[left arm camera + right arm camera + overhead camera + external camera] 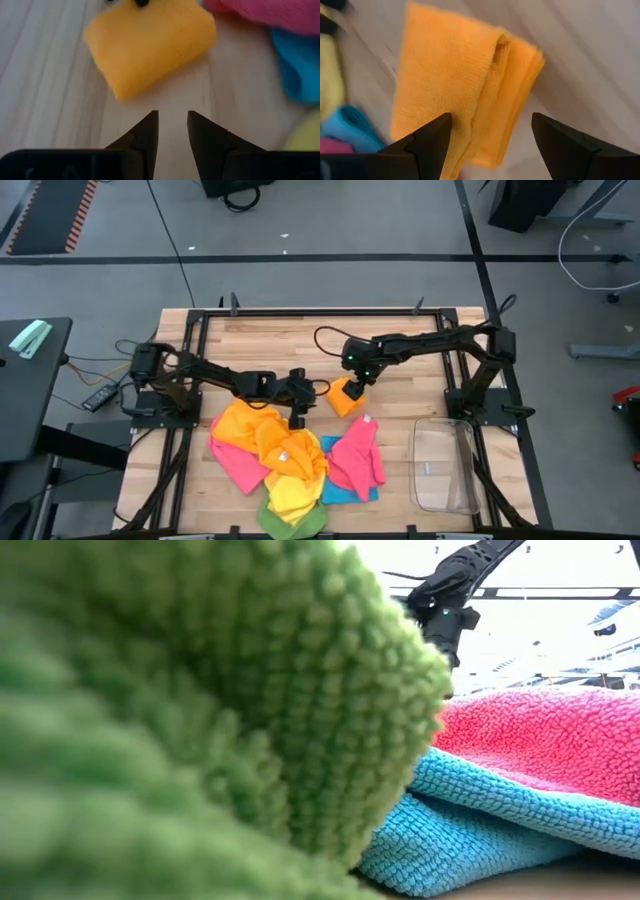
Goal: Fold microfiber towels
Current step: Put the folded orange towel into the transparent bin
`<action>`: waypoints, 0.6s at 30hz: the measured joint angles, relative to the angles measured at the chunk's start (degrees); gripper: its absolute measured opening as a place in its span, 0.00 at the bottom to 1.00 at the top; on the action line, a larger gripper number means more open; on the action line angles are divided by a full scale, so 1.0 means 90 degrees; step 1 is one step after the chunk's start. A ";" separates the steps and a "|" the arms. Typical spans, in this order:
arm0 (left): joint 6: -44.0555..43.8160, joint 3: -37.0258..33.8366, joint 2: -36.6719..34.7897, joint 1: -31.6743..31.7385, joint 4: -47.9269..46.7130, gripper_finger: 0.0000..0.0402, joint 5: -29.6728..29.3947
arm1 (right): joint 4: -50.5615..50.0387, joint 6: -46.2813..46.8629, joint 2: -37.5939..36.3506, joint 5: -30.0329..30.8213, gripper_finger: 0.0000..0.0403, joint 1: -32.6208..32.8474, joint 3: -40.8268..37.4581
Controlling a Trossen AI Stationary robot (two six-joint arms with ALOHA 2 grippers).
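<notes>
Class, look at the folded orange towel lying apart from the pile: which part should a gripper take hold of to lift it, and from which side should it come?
Probably the folded orange towel is best gripped across its thick layered edge, from straight above. It lies flat on the table, so only a downward approach lets the fingers straddle the layers. The right gripper is above it, open wide enough.

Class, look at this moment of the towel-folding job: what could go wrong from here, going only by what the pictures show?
1. The right gripper hangs open over the folded orange towel; a grab at its layered edge may catch only some layers and undo the fold.
2. The left gripper, fingers nearly together, sits near the same towel and could nudge it.
3. The towel pile lies close by, so the folded towel could get dragged into it.
</notes>
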 joint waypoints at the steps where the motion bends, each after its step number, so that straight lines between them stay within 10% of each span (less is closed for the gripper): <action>1: -0.0002 -0.0045 -0.0060 0.0000 0.0133 0.28 0.0002 | -0.0116 0.0000 0.0071 -0.0028 0.71 0.0016 0.0061; 11: -0.0331 -0.0471 -0.0535 0.0004 0.0227 0.28 -0.0032 | -0.0052 0.0492 0.0706 -0.0275 0.70 0.0327 0.0174; 18: -0.0498 -0.0508 -0.0526 -0.0044 0.0207 0.28 -0.0033 | 0.0244 0.0705 0.0797 0.0042 0.51 0.0414 0.0181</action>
